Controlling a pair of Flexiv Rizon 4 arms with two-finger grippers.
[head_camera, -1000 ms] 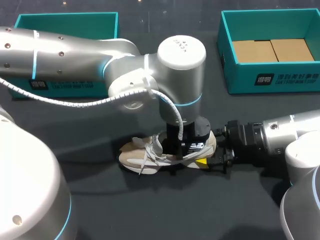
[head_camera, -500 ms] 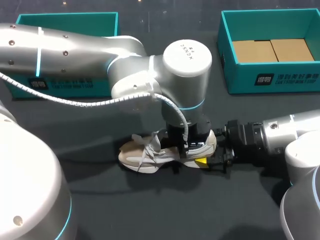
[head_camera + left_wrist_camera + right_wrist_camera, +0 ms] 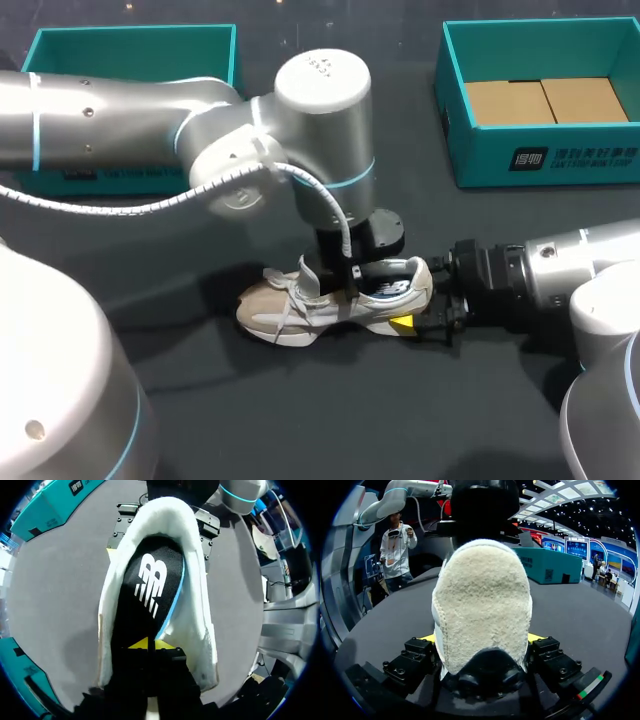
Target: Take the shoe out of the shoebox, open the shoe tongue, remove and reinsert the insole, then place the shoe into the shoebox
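Note:
A beige sneaker (image 3: 300,305) lies on its sole on the dark table, toe to the left. My right gripper (image 3: 425,310) grips its fuzzy heel (image 3: 480,600) from both sides, fingers (image 3: 422,642) wide apart. My left gripper (image 3: 352,282) points down into the shoe's opening. Its yellow tips (image 3: 148,645) are pressed together on the edge of the black insole (image 3: 150,585), which has a white logo and a blue edge. The white padded collar (image 3: 195,605) surrounds the insole. The teal shoebox (image 3: 540,160) stands at the back right, with brown cardboard inside.
A second teal box (image 3: 130,40) stands at the back left, partly behind my left arm (image 3: 150,110). Bare dark tabletop lies in front of the shoe and between the two boxes.
My left gripper has closed on the insole and shifted left along the shoe, its arm swinging left. The right gripper and the shoe's heel have stayed put.

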